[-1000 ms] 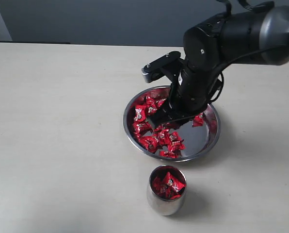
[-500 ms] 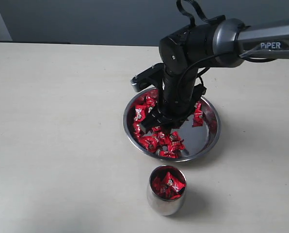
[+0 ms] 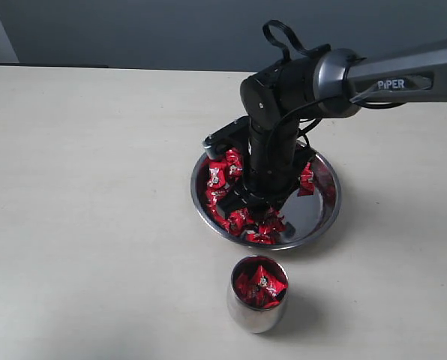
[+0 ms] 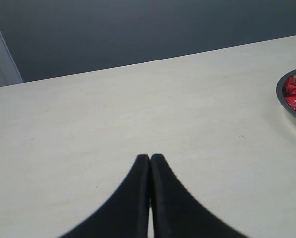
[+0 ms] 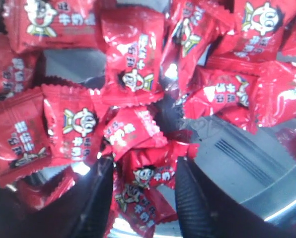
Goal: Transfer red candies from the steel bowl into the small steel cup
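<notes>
A wide, shallow, shiny steel bowl (image 3: 325,217) sits right of centre on the pale surface (image 3: 96,187), with a small rounded steel cup (image 3: 257,315) standing apart in front of it. Red-wrapped candies (image 3: 238,219) lie mostly in the bowl's left half; more fill the cup. The right arm's tool (image 3: 257,204) is down among the bowl's candies, one lying between its parted jaws.

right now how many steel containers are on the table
2: the steel bowl holding red candies, further back, and the small steel cup apart from it, nearer the camera. No other seems hidden.
</notes>
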You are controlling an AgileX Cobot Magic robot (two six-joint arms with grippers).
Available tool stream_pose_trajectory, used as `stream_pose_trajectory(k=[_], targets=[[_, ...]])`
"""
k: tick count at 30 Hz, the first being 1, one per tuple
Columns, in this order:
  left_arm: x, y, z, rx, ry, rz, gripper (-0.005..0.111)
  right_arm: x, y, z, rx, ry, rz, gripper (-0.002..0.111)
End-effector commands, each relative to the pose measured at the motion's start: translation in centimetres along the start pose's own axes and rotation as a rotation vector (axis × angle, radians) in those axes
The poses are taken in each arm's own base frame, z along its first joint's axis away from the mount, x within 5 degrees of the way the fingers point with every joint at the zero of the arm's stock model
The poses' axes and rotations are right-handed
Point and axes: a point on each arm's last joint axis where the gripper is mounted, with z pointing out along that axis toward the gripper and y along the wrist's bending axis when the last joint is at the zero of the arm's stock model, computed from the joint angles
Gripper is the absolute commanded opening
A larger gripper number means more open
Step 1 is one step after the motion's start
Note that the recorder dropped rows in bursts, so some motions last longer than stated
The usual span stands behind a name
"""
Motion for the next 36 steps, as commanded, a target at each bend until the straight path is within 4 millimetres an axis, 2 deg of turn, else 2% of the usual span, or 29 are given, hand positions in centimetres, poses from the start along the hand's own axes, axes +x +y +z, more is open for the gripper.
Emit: stream_pose_trajectory(k=[1, 3, 10, 12, 16, 18, 22, 26, 28, 30, 33, 36], targets=[[0.1, 0.0, 0.0, -0.003, -0.006, -0.004, 0.000, -0.1, -0.2, 0.1, 0.000, 0.003, -0.001, 0.040], [0.1, 0.0, 0.0, -0.003, -0.006, -0.004, 0.000, -0.1, -0.2, 0.1, 0.000, 0.003, -0.001, 0.036], [0.1, 0.0, 0.0, -0.003, -0.006, -0.004, 0.000, -0.1, -0.1, 0.1, -0.010, 0.002, 0.006, 0.011], [0.1, 0.0, 0.0, -0.003, -0.006, -0.004, 0.000, -0.1, -0.1, 0.1, -0.010, 0.002, 0.006, 0.007], [0.1, 0.0, 0.0, -0.003, -0.006, -0.004, 0.000, -0.1, -0.1, -0.2, -0.009, -0.006, 0.008, 0.007], [0.1, 0.0, 0.0, -0.003, -0.006, -0.004, 0.000, -0.1, -0.2, -1.3, -0.010, -0.035, 0.011, 0.007], [0.1, 0.0, 0.0, -0.003, -0.006, -0.004, 0.000, 0.2, -0.3, -5.2, -0.007, -0.133, 0.038, 0.007], [0.1, 0.0, 0.0, -0.003, -0.006, -0.004, 0.000, 1.6, 0.1, -9.2, -0.045, -0.172, 0.059, 0.007], [0.1, 0.0, 0.0, -0.003, -0.006, -0.004, 0.000, 2.0, 0.4, -10.2, -0.046, -0.170, 0.050, 0.007], [0.1, 0.0, 0.0, -0.003, -0.006, -0.004, 0.000, 2.8, 1.1, -11.5, -0.048, -0.182, 0.030, 0.007], [0.1, 0.0, 0.0, -0.003, -0.006, -0.004, 0.000, 5.5, 3.3, -13.6, -0.056, -0.229, -0.036, 0.007], [0.1, 0.0, 0.0, -0.003, -0.006, -0.004, 0.000, 7.5, 4.8, -14.4, -0.064, -0.261, -0.085, 0.007]])
